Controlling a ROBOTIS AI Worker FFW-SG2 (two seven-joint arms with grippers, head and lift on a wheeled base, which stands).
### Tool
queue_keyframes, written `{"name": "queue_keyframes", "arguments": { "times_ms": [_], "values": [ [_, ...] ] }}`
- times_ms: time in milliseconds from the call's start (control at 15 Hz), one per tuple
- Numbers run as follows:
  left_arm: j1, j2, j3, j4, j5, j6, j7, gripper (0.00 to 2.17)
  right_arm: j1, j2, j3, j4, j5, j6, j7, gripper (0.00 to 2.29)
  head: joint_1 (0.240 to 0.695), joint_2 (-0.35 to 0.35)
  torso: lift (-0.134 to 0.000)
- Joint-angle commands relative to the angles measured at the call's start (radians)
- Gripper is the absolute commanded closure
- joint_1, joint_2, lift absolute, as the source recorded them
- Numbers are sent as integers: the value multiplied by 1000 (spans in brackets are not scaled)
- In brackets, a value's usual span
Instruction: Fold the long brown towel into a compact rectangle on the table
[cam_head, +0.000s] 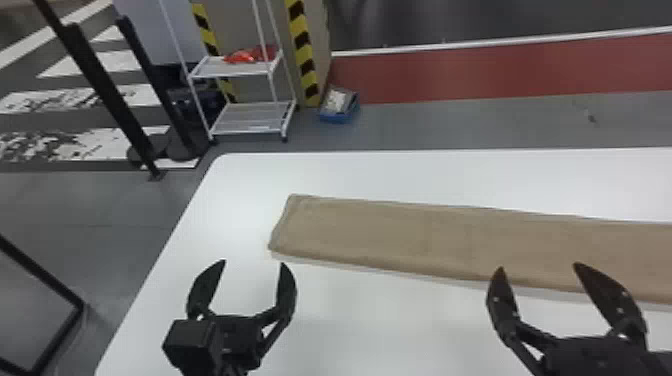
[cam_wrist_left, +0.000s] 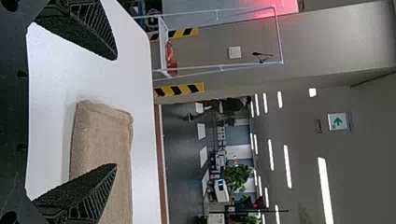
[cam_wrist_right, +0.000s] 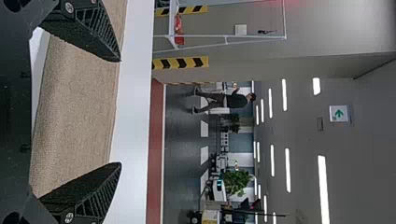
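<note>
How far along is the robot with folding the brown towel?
Done: the brown towel looks laid out, a flat, long strip on the white table. In hand: nothing; left gripper and right gripper are open. Left: apparently, folding that length into a compact rectangle.

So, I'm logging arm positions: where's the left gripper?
In the head view, the left gripper is open at lower left, over the table, nearer the robot than the left end of the towel.
</note>
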Motion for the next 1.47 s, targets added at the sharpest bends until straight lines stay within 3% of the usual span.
{"name": "queue_keyframes", "arguments": {
  "times_ms": [0, 1067, 1267, 1400],
  "values": [
    [0, -3, -2, 3, -1, 0, 0, 56, 0, 5, 0, 0, 0, 0, 0, 90, 695, 213, -122],
    [3, -3, -9, -5, -1, -34, -5, 60, -2, -3, -3, 20, -35, -12, -5, 90, 695, 207, -122],
    [-43, -3, 2, -52, 1, 71, -26, 60, -3, -17, 3, 18, -43, -12, -5, 90, 695, 197, -122],
    [-112, -3, 23, -74, 4, 242, -66, 60, -2, -21, 5, 18, -43, -15, -5, 90, 695, 197, -122]
  ]
}}
